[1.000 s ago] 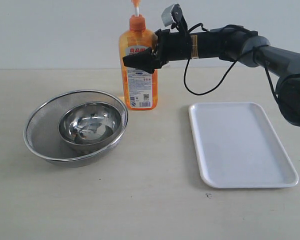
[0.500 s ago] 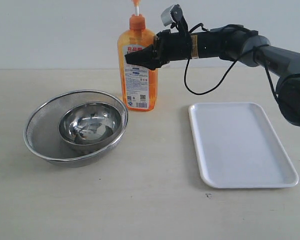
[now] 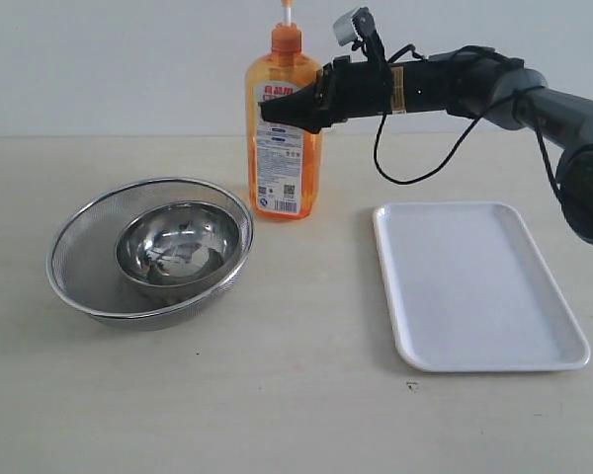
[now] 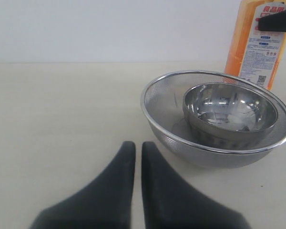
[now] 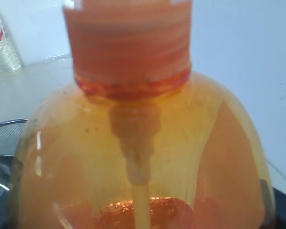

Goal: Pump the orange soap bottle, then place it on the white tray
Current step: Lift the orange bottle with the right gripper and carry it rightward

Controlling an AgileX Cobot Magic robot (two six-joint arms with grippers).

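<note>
The orange soap bottle (image 3: 285, 148) stands upright at the back of the table, its pump head cut off by the top of the exterior view. My right gripper (image 3: 283, 109) reaches in from the right and is shut on the bottle's upper body, just below the shoulder. The right wrist view is filled by the bottle's shoulder and collar (image 5: 133, 143). The white tray (image 3: 474, 286) lies flat to the right of the bottle, with nothing on it. Well above the table, my left gripper (image 4: 138, 145) is shut and holds nothing. The bottle (image 4: 257, 43) shows behind the strainer in that view.
A steel bowl (image 3: 178, 242) sits inside a mesh strainer (image 3: 79, 237) left of the bottle, close to its base. The same strainer (image 4: 152, 95) lies just ahead of my left gripper. A small clear water bottle (image 5: 2, 47) stands far off.
The right gripper's fingers have narrowed onto the bottle's upper body. Gripper and bottle have then shifted a little to the right together. The left arm, tray and bowl have not moved.
</note>
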